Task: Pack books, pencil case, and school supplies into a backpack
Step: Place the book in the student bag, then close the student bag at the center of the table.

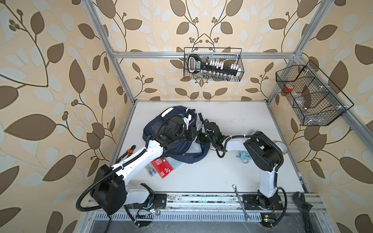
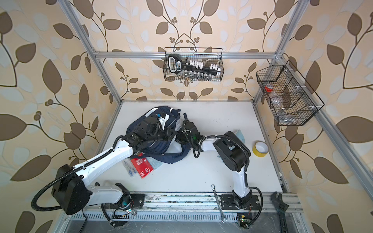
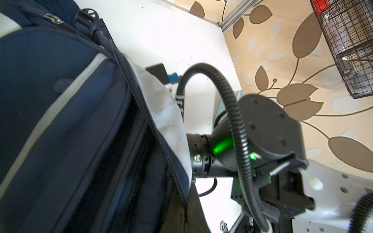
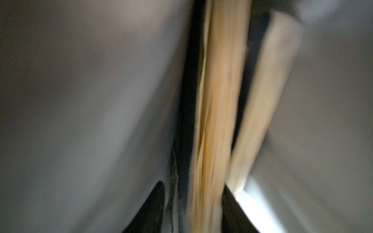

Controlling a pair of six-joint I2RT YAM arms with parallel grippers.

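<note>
Backpack (image 1: 152,130): left gripper (image 1: 193,132) closed at opening; right gripper (image 4: 192,184) inside, parted around book (image 4: 218,100)

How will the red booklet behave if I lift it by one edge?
The red booklet looks thin, so it will likely sag from an edge grip. Lying nearly flat on the table, it may slide rather than lift when nudged.

The backpack (image 1: 154,129) lies left of centre on the table (image 1: 222,173); clear packet, booklet (image 1: 164,171) and flat pale blue item sit before it; tape roll (image 2: 260,148) far right.
</note>
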